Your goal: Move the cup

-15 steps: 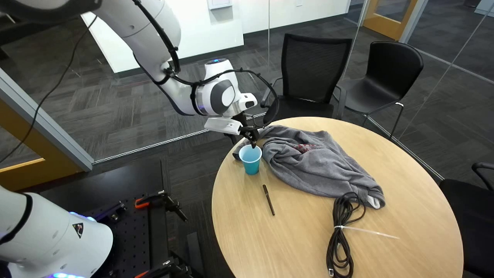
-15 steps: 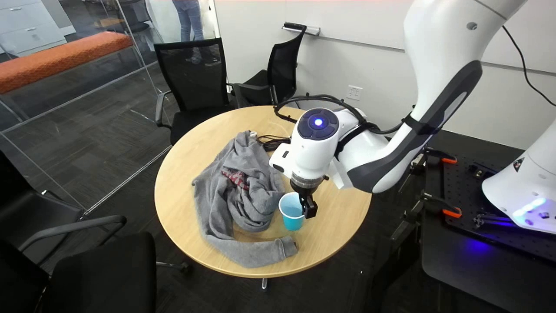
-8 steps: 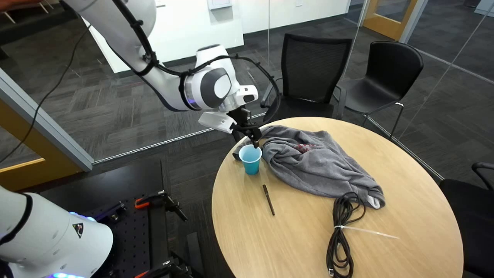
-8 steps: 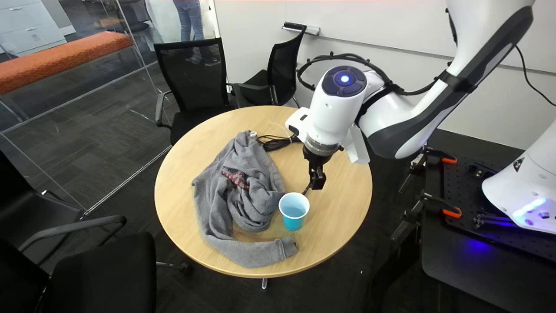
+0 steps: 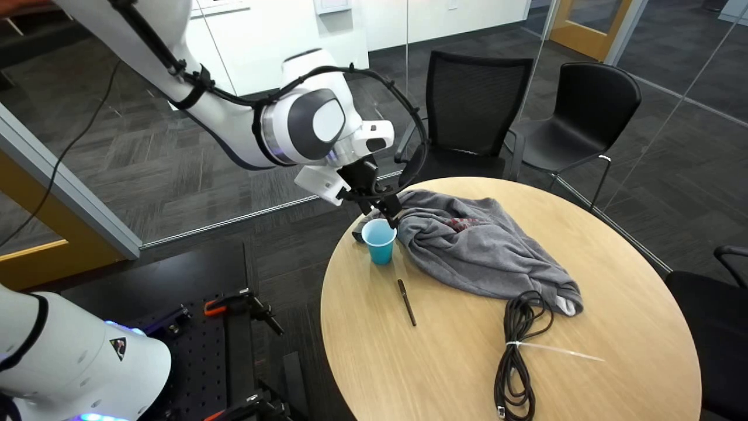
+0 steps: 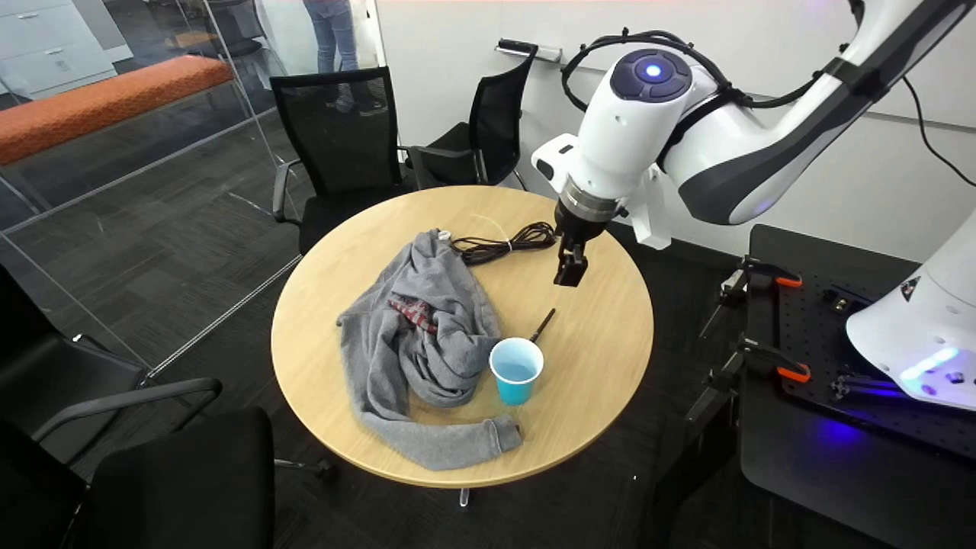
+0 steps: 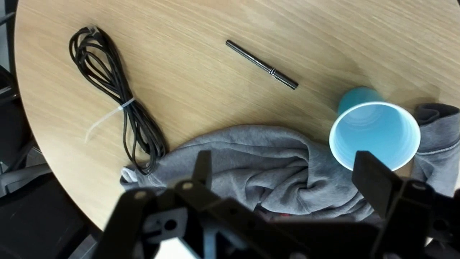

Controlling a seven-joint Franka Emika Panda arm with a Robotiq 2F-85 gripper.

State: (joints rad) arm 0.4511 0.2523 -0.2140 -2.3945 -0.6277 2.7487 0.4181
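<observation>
Your gripper [image 7: 283, 157] hangs raised near the cloth [image 6: 457, 366], its fingers [image 7: 203, 167] spread wide.
You have the cup [image 6: 515, 381] upright on the table [image 6: 309, 328], just beside the cloth and near its cuff [image 6: 505, 435]; you cannot tell whether cup and cloth touch. The pen [image 7: 262, 64] lies near the cloth but apart from it, while the tied cable [image 7: 125, 94] touches the cloth at the end away from that cuff.
</observation>
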